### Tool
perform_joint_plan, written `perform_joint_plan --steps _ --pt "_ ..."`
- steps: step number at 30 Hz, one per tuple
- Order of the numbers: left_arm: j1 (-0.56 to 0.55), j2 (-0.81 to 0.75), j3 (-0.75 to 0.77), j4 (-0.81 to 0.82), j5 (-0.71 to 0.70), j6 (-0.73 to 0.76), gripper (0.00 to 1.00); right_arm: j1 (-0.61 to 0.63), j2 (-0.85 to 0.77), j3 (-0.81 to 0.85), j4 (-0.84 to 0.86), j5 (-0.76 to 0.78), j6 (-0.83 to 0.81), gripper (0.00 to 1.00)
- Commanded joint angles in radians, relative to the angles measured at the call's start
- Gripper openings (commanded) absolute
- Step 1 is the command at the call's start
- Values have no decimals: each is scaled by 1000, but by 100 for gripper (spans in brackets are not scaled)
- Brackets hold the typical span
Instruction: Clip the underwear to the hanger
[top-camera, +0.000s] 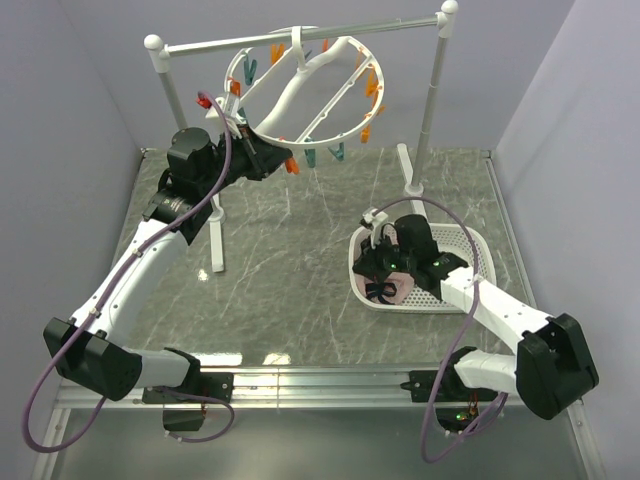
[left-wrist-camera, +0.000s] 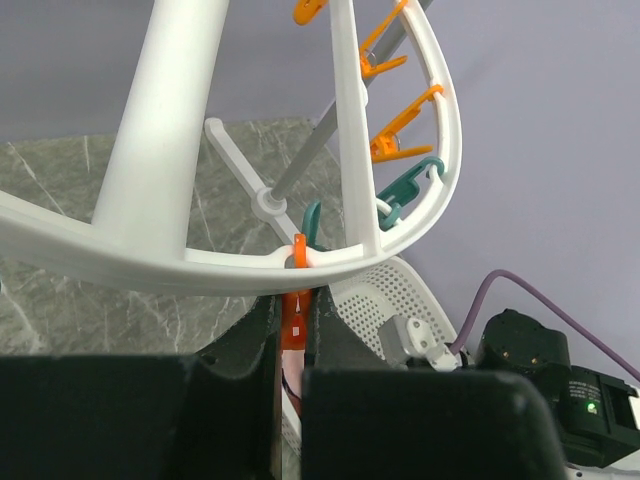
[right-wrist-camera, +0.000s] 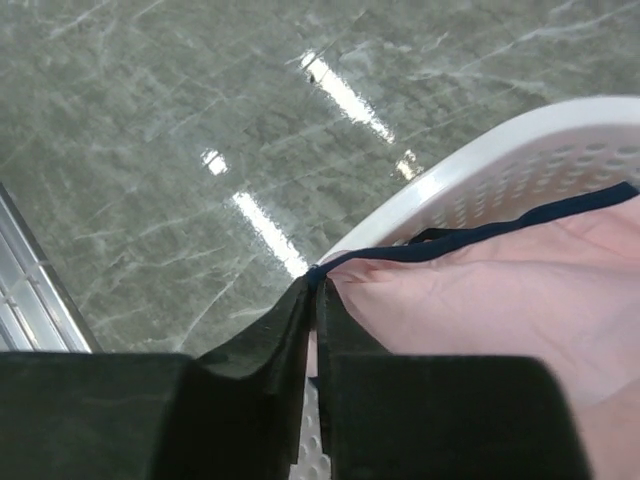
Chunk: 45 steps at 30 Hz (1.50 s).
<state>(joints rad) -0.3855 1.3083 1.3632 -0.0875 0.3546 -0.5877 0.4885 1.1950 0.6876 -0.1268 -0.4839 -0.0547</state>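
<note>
Two tools are engaged, each at an edge. The left tool is held up at the lower rim of the hanger, its jaws closed together on an orange clip that hangs from that rim; the clip is seen squeezed in the narrow gap between the black fingers. Above the tool the ring curves away, with more orange clips and a teal clip strung along the far arc. The hanger is hooked on the rail stand and hangs tilted. Below and ahead of this tool a broad stretch of bare tabletop lies open — it runs across to the right tool.

The right tool is lowered at the near-left rim of the basket, well apart from the hanger. Its jaws are pressed together on the underwear, pinched where the dark navy edging meets the fingertips. The pink fabric is spread to the right of the tool, in front of the basket's perforated wall, and the navy edge is drawn in a line up along that wall. Whether the garment is lifted off the basket floor cannot be told. To the left of this tool only green marbled tabletop is seen — up to the metal strip at its near edge.
</note>
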Motion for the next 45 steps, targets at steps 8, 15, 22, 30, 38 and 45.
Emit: perform_joint_plan --steps 8,15,22,30,38,45 --pt "4 -3 -3 37 26 -8 0 -45 -124 211 -223 -56 -118 0" --pt "4 -4 -1 34 27 -8 0 -189 -144 372 -580 -82 -335 0" --pt "4 2 -1 40 35 -21 0 -367 -83 393 -755 82 -620 0" --pt "4 9 4 46 35 -18 0 -479 46 303 -662 94 -672 0" --pt "4 9 1 38 34 -15 0 -580 245 316 -547 70 -662 0" --pt "5 6 2 29 29 -4 0 -692 308 389 -499 88 -645 0"
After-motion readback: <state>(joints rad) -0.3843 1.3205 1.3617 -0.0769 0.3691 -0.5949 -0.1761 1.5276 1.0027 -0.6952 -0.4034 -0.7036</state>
